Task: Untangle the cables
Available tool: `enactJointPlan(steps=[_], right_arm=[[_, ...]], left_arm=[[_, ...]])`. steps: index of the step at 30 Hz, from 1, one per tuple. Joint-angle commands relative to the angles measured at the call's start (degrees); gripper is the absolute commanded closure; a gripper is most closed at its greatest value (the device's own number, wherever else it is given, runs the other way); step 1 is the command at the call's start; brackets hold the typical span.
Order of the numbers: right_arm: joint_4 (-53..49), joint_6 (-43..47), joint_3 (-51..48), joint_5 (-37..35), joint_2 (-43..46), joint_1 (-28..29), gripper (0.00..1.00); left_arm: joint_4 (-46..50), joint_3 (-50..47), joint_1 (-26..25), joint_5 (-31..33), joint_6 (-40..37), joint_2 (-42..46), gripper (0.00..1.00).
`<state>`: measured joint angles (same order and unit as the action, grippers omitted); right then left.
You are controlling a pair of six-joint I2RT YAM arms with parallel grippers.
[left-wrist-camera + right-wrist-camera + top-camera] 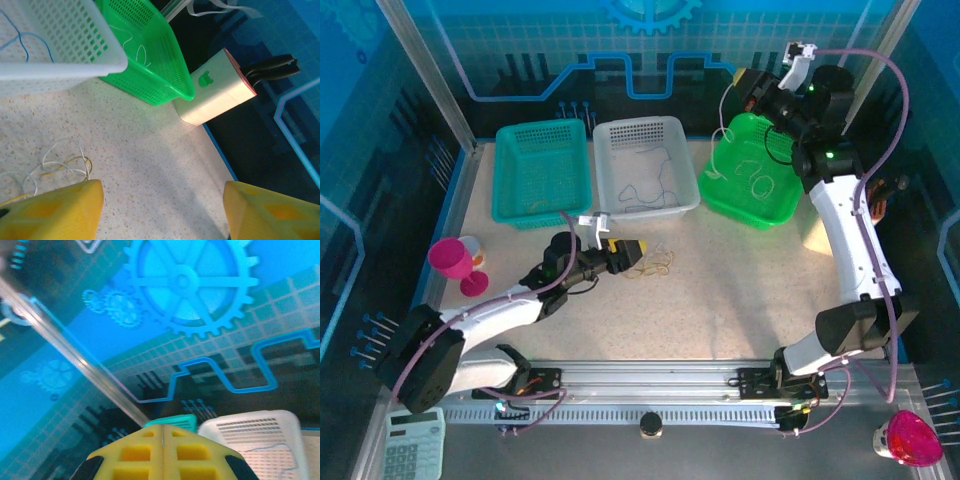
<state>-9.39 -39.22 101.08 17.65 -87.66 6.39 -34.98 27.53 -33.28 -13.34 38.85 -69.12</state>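
Observation:
A small tangle of whitish and yellowish-tan cables (656, 265) lies on the table just right of my left gripper (642, 250). In the left wrist view the same tangle (60, 162) curls beside the left yellow finger (50, 212). The left gripper (162, 212) is open over bare tabletop. A dark cable (645, 188) lies in the white basket (610, 135). My right gripper (748, 85) is raised over the back of the green basket (775, 215), fingers (162, 455) pressed together. A thin whitish cable (721, 130) hangs from it into the basket, where more whitish loops (757, 172) lie.
A teal basket (542, 172) stands left of the white one. A pink goblet (452, 260) stands at the table's left edge. A white knife block (215, 92) sits right of the green basket (150, 60). Near the front are a calculator (415, 440) and a pink object (912, 438).

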Motion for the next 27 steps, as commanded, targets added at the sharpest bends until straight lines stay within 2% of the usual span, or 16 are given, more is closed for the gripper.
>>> enactJointPlan(steps=[1,6,12,23,24,27], right_arm=[[-3.38,5.08,-0.36,-6.83,-1.41,-1.33,1.00],[-6.08,9.25,-0.24,-14.86,-4.44,-2.11,1.00],[-7.59,10.17,-0.26,-18.41,-9.00,-3.62,1.00],[-10.00,12.54,-0.84,-19.07,-13.54,-5.06,1.00],[-10.16,12.74,-1.25,-18.98,-13.74,-5.06,0.95],[-10.66,13.74,-1.45,-18.81,-14.03,-5.16,0.47]], left_arm=[[4.23,-0.36,-0.38,2.00,-1.30,3.57,0.28],[6.89,-0.11,-0.31,2.75,-1.60,7.08,0.15],[10.14,0.54,-0.30,4.06,-2.42,10.70,0.06],[11.57,0.68,-0.31,4.82,-2.55,12.58,0.02],[11.43,0.68,-0.34,4.74,-2.33,12.53,0.02],[12.30,1.18,-0.32,4.61,-2.23,12.35,0.01]])
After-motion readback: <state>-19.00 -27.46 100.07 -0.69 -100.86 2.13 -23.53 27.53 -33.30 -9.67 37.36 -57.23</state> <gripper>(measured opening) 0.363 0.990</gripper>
